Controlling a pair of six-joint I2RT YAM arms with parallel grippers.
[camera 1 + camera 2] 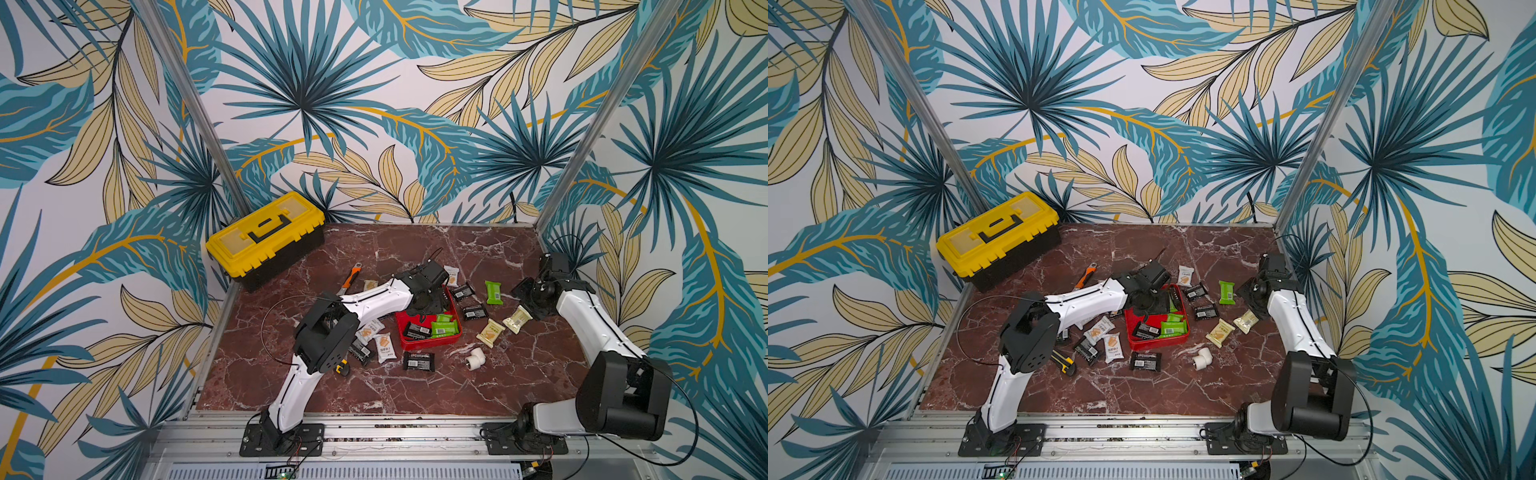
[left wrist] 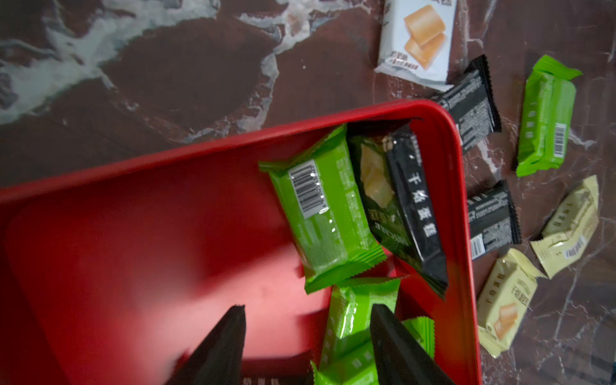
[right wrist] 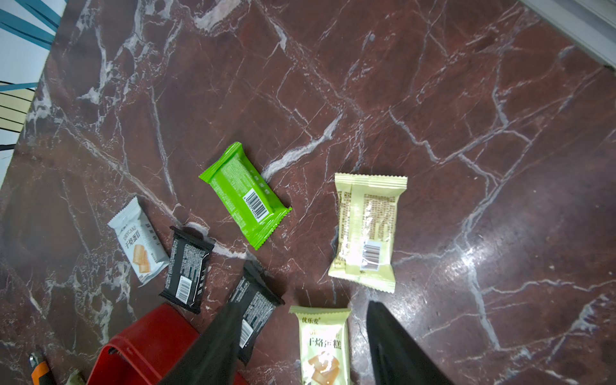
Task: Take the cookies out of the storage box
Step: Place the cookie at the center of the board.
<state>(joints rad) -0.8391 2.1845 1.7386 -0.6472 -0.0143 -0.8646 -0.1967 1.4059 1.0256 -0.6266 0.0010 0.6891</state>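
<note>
Red marble tabletop: your left gripper hangs open inside the storage box to reach the cookies left there, right gripper's open and empty over the table well to its right.

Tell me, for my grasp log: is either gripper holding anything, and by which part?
Nothing held; jaws open: left gripper above the storage box, right gripper above the table.

A yellow-lidded black toolbox is placed on the red marble worktop; a white plastic pipe elbow is laid well apart.
</note>
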